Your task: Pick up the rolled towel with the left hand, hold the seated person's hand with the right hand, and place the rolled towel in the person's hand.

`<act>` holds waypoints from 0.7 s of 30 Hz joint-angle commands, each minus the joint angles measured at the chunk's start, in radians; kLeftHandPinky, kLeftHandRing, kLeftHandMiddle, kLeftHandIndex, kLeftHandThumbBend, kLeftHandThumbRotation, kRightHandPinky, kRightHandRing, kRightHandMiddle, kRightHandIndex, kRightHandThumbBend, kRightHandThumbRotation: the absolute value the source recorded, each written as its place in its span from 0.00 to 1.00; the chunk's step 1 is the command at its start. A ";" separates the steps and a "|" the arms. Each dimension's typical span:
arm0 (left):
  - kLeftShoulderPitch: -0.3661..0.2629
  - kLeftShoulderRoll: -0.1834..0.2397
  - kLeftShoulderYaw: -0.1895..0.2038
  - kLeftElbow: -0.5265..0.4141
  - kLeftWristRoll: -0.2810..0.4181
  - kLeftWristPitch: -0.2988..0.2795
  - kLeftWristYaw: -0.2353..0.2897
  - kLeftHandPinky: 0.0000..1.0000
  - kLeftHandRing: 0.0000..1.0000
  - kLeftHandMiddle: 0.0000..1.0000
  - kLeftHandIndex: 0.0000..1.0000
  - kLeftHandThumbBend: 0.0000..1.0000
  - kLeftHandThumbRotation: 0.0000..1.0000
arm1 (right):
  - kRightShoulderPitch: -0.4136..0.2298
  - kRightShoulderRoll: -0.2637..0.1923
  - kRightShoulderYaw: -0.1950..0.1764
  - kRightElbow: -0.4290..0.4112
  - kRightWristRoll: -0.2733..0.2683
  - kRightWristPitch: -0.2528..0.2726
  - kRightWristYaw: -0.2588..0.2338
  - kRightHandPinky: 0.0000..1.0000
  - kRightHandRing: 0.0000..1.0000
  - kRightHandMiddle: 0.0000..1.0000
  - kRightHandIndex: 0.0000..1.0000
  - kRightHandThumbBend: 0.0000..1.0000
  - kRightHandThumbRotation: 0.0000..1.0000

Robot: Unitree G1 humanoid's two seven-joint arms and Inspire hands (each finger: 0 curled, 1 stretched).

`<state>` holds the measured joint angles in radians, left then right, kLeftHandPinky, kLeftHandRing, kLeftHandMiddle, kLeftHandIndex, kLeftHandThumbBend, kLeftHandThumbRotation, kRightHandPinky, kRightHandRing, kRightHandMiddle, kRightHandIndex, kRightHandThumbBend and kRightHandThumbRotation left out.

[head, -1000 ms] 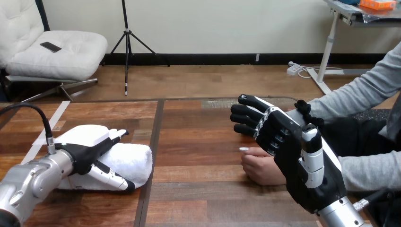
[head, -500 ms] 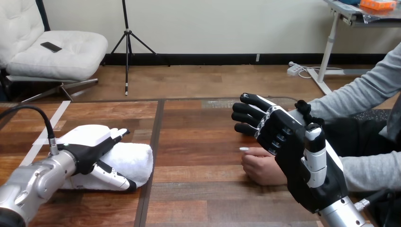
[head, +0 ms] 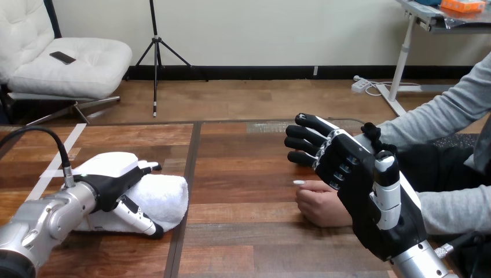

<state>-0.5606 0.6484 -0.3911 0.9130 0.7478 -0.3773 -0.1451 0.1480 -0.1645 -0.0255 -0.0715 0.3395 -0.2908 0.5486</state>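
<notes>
A: What has moved in the last 1 second?

B: Mostly the left hand point(head: 107, 186). Its fingers point(head: 147, 168) have tipped down over the top of the rolled towel point(head: 168, 197), and the thumb point(head: 139, 218) has slid lower along the towel's near side. The towel has barely shifted and still lies on the table point(head: 243, 168).

A: So a grasp, no lift?

B: Not a grasp yet. The roll sits between fingers and thumb, which are not yet closed round it, and the pickup itself is not yet done.

A: And the right hand point(head: 362, 185)?

B: Almost where it was, raised with the palm turned inward. Its fingers point(head: 307, 134) are apart and only lightly bent, closed on nothing.

A: Where is the person's hand point(head: 318, 205)?

B: Below those fingertips, resting on the table as a loose fist beside the palm. No finger or thumb wraps it, so step 2, the hold, remains.
</notes>
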 commanded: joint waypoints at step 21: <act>-0.069 -0.035 -0.009 -0.068 -0.094 0.179 -0.301 0.53 0.66 0.73 0.71 0.97 0.01 | -0.051 -0.008 -0.022 -0.034 0.015 -0.016 0.005 0.83 0.86 0.85 0.86 0.95 1.00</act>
<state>-0.6169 0.6245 -0.3788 0.8728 0.6615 -0.2194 -0.3967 0.1480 -0.1645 -0.0356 -0.0715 0.3429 -0.2910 0.5556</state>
